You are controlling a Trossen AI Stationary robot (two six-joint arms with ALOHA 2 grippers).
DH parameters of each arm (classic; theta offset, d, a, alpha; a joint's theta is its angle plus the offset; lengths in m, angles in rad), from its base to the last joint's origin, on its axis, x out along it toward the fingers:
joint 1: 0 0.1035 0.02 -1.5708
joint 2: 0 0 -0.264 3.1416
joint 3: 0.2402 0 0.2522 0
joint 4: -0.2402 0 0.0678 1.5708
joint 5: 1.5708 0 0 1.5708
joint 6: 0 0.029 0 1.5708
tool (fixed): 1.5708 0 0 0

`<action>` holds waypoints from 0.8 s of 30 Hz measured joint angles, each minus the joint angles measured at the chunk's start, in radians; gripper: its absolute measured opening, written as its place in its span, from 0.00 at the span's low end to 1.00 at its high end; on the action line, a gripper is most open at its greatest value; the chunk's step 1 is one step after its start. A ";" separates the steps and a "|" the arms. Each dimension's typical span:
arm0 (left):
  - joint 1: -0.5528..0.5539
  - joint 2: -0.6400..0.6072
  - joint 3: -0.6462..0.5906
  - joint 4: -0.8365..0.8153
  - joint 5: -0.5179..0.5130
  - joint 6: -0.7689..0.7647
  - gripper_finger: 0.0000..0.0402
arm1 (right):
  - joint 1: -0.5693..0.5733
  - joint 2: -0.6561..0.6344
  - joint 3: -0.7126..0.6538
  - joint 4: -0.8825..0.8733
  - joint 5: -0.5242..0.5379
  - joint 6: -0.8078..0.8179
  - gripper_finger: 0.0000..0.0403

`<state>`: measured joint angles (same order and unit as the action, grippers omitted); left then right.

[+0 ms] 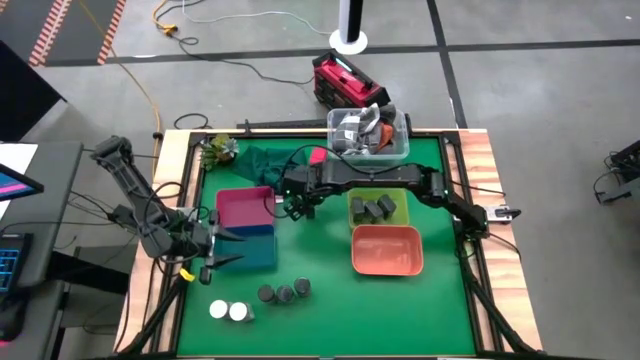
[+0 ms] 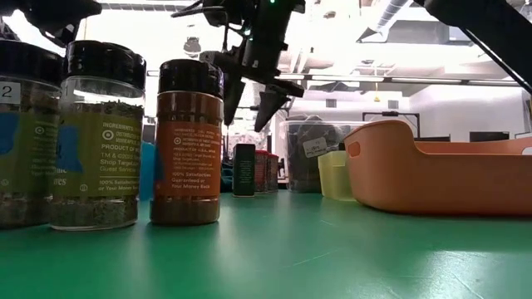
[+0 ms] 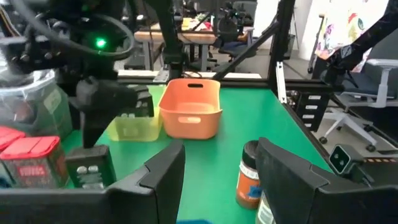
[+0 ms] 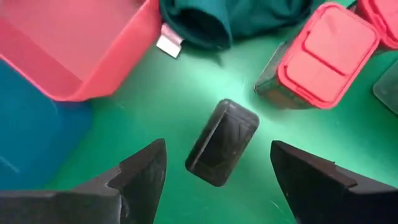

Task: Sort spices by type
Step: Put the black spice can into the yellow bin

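The step in hand looks like the pick-up of a dark rectangular spice container [image 4: 222, 142] standing on the green bench [image 1: 320, 320], near the pink tray [image 1: 243, 207]. The right claw [image 1: 297, 207] hangs directly over it with its fingers spread wide; in the right wrist view the container's black lid sits between the two fingers, slightly askew to them, and nothing is pinched yet. A red-lidded container [image 4: 323, 53] stands just beside it, close enough to be bumped.

The next move likely calls for a straight descent, perhaps a small wrist turn to square the fingers to the container's narrow sides, then closing and carrying it to the yellow-green tray [image 1: 378, 209], where similar dark blocks already lie.

The left claw [image 1: 228, 248] waits over the blue tray [image 1: 262, 252], partly open and empty. Round dark-lidded jars [image 1: 284, 292] and white-topped jars [image 1: 230, 311] stand grouped at the near edge.
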<state>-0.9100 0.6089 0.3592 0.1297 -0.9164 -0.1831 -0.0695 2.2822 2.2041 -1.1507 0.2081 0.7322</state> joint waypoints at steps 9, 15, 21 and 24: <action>0.000 0.032 0.000 0.055 -0.020 0.024 0.46 | 0.002 0.002 0.018 -0.016 -0.001 0.019 0.78; 0.000 -0.023 0.000 0.019 -0.020 0.033 0.46 | -0.002 0.002 0.054 -0.037 -0.001 0.012 0.78; 0.000 -0.106 0.000 -0.117 -0.019 0.003 0.46 | -0.005 0.004 0.063 -0.050 -0.001 0.012 0.78; 0.000 -0.145 0.000 -0.195 -0.018 -0.047 0.46 | -0.002 0.012 0.063 -0.054 -0.001 0.012 0.78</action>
<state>-0.9100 0.4641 0.3592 -0.0655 -0.9348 -0.2300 -0.0719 2.2940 2.2669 -1.2045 0.2073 0.7444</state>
